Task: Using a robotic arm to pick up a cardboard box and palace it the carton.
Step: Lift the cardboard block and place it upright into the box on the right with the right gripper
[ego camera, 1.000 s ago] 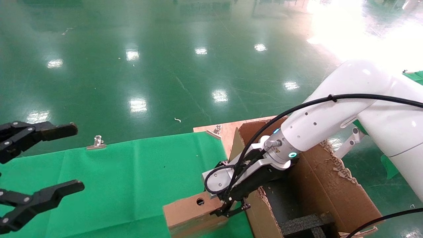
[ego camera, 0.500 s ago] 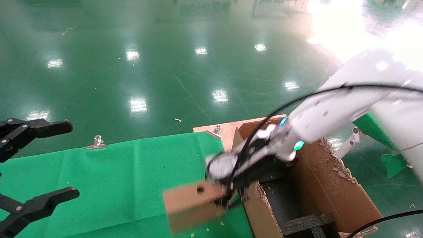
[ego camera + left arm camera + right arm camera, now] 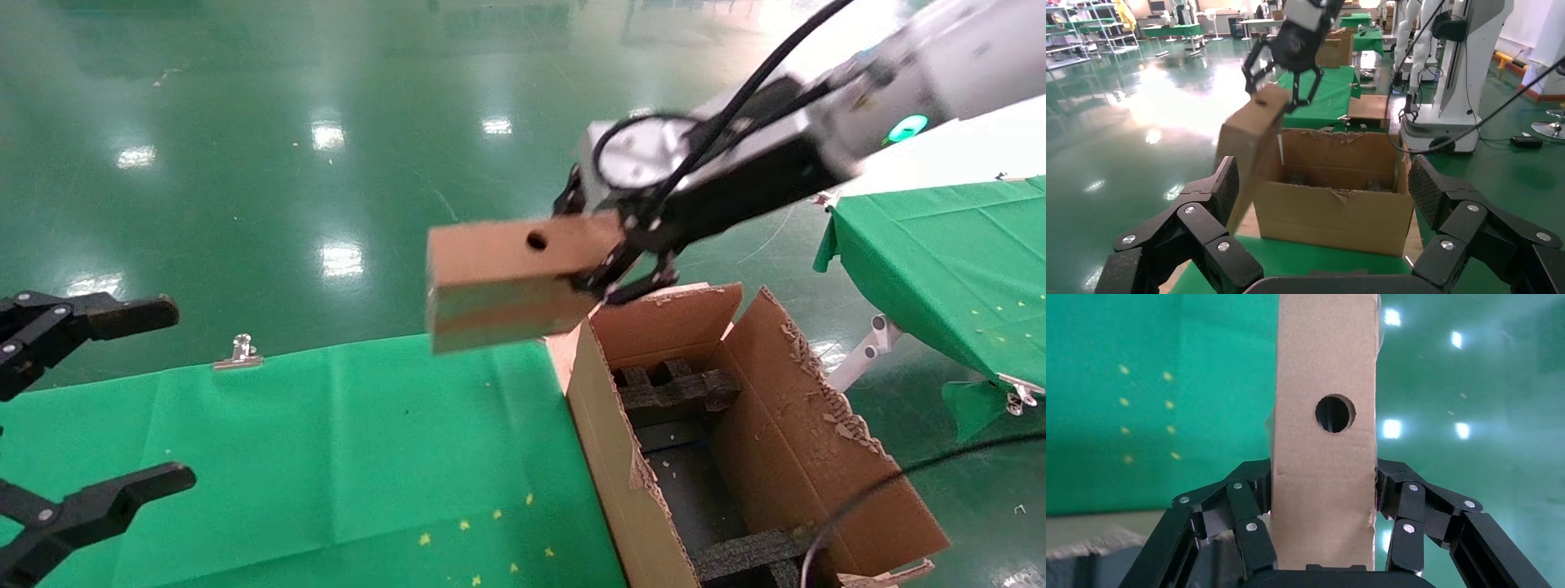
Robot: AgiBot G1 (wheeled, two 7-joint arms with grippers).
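**Ana:** Head view first. What is in the middle?

**Ben:** The right gripper (image 3: 623, 263) of the robotic arm (image 3: 825, 122) holds a cardboard box (image 3: 511, 282) in the air. The box is small, flat and brown, with one round hole (image 3: 537, 241) in its upper face. The gripper grasps it at its right end, so the rest juts out to the left.

**Ana:** Where is the box compared with the carton?

**Ben:** It hangs above the far left corner of the carton (image 3: 809, 457), clear of it, and over the edge of the green cloth (image 3: 327, 441) that covers the table. The carton stands open, its flaps up and their edges ragged, with black foam (image 3: 670, 388) inside.

**Ana:** Are the jaws closed on it?

**Ben:** Yes. In the right wrist view the two black fingers (image 3: 1251, 508) press on opposite sides of the box (image 3: 1324, 429), one on each side, with the hole facing the camera.

**Ana:** And the other arm?

**Ben:** The left gripper (image 3: 122, 392) sits at the left edge of the head view, high over the cloth, its jaws wide apart and holding nothing. The left wrist view looks between its fingers (image 3: 1211, 220) toward the carton (image 3: 1333, 196), with the box (image 3: 1251, 147) tilted in the air above the carton's near corner, held from above by the right gripper (image 3: 1281, 92).

**Ana:** Anything else around?

**Ben:** A metal clip (image 3: 239, 354) holds the far edge of the cloth. A second table with green cloth (image 3: 948, 253) stands to the right, on a glossy green floor (image 3: 245, 122).
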